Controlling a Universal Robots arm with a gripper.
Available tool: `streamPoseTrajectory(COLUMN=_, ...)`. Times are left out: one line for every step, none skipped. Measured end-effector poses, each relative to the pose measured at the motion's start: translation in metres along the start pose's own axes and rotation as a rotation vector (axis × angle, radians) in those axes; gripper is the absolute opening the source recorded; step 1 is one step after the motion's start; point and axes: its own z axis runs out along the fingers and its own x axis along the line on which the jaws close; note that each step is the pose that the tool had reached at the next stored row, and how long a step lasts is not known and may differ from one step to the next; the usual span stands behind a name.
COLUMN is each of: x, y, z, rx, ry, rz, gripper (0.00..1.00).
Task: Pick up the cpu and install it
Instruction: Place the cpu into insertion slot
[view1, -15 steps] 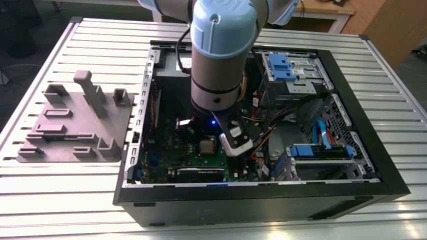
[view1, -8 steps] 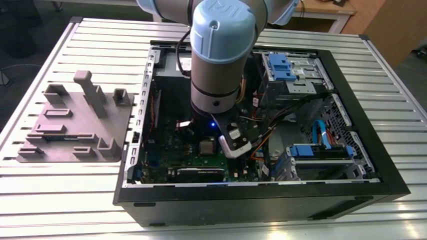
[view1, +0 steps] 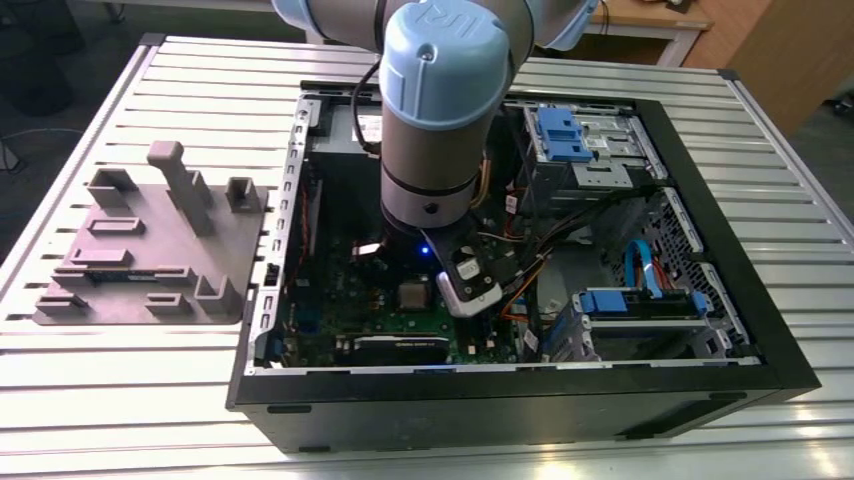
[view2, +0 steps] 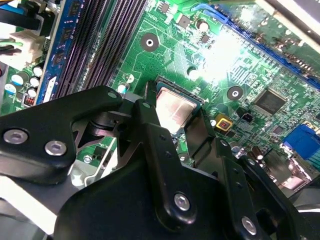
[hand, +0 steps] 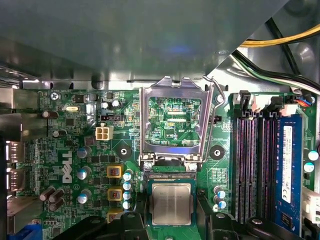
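1. Inside case, on socket: cpu lies flat, end effector low over it; clenched or released, cannot tell.
2. Light, stiff, fragile, slick-topped, I judge; take opposite edges.

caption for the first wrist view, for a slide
cpu lying in its place on the motherboard, retention frame open beside it, gripper straddling it

We find the open black metal computer case on the slatted aluminium table, with the grey moulded fixture tray beside it at the exterior view's left. The green motherboard lies in the case. On it, the small square silver-topped cpu sits in its socket. The raised metal load frame and the long black memory slots are beside it. The black gripper has its fingers flanking it; clenched or released, we cannot tell.
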Motion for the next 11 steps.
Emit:
streamPoseTrajectory(x=0.0000, y=0.0000, z=0.0000, rx=-0.0003, ry=0.0000, rz=0.000, gripper=0.47)
streamPoseTrajectory(x=0.0000, y=0.0000, z=0.0000, rx=-0.0006, ry=-0.0001, rz=0.000, gripper=0.47)
streamPoseTrajectory(x=0.0000, y=0.0000, z=0.0000, rx=-0.0009, ry=-0.0001, rz=0.000, gripper=0.47)
streamPoseTrajectory(x=0.0000, y=0.0000, z=0.0000, rx=-0.0012, ry=-0.0001, rz=0.000, gripper=0.47)
streamPoseTrajectory(x=0.0000, y=0.0000, z=0.0000, rx=-0.0014, ry=0.0000, rz=0.000, gripper=0.47)
streamPoseTrajectory(x=0.0000, y=0.0000, z=0.0000, rx=-0.0015, ry=-0.0001, rz=0.000, gripper=0.47)
streamPoseTrajectory(x=0.0000, y=0.0001, z=0.0002, rx=-0.0019, ry=-0.0002, rz=0.000, gripper=0.47)
streamPoseTrajectory(x=0.0000, y=0.0000, z=0.0003, rx=-0.0019, ry=0.0000, rz=0.000, gripper=0.48)
streamPoseTrajectory(x=0.0000, y=0.0001, z=0.0004, rx=-0.0020, ry=-0.0003, rz=0.000, gripper=0.48)
streamPoseTrajectory(x=0.0000, y=0.0000, z=0.0004, rx=-0.0019, ry=-0.0002, rz=0.000, gripper=0.55)
streamPoseTrajectory(x=0.0000, y=0.0000, z=0.0003, rx=-0.0018, ry=-0.0002, rz=0.000, gripper=0.55)
